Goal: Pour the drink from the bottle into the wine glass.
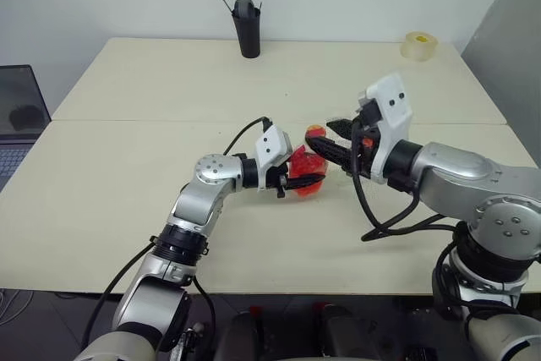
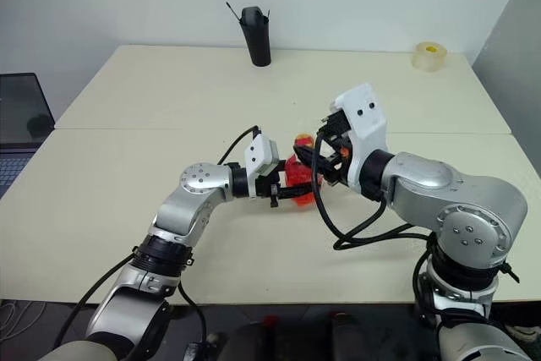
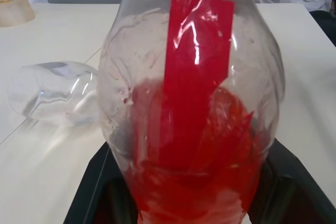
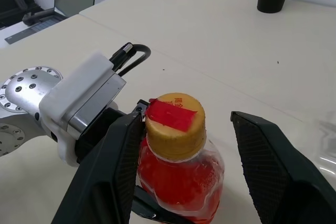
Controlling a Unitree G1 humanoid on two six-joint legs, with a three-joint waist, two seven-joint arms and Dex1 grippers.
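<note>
Clamped round the bottle [image 4: 176,177] (red drink [image 3: 194,182] low inside, cap on) is the left gripper [image 1: 303,182]; right gripper [image 4: 184,145] spread astride the cap.

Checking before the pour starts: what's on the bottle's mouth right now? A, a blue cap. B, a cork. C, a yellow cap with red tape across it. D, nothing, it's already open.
C: in the right wrist view the bottle wears a yellow cap with a strip of red tape over it, standing between the fingers of the right gripper, which have not closed on it; the left gripper holds the bottle's body.
</note>
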